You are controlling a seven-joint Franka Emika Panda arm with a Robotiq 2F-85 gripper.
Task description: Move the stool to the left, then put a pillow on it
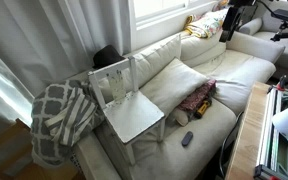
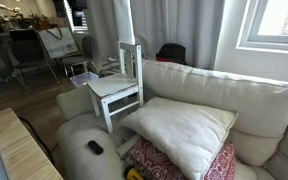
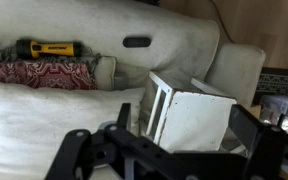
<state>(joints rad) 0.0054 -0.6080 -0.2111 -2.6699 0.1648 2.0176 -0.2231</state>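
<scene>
While the claw [image 3: 164, 150] is gaping wide, gripping nothing, the boxy white stool [image 3: 199, 120] is sitting on the soft sofa [image 3: 184, 60].

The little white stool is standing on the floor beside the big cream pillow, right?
Not quite. The stool is standing on the sofa, not on the floor. It is beside the big cream pillow, just as you said. Both exterior views show this.
</scene>
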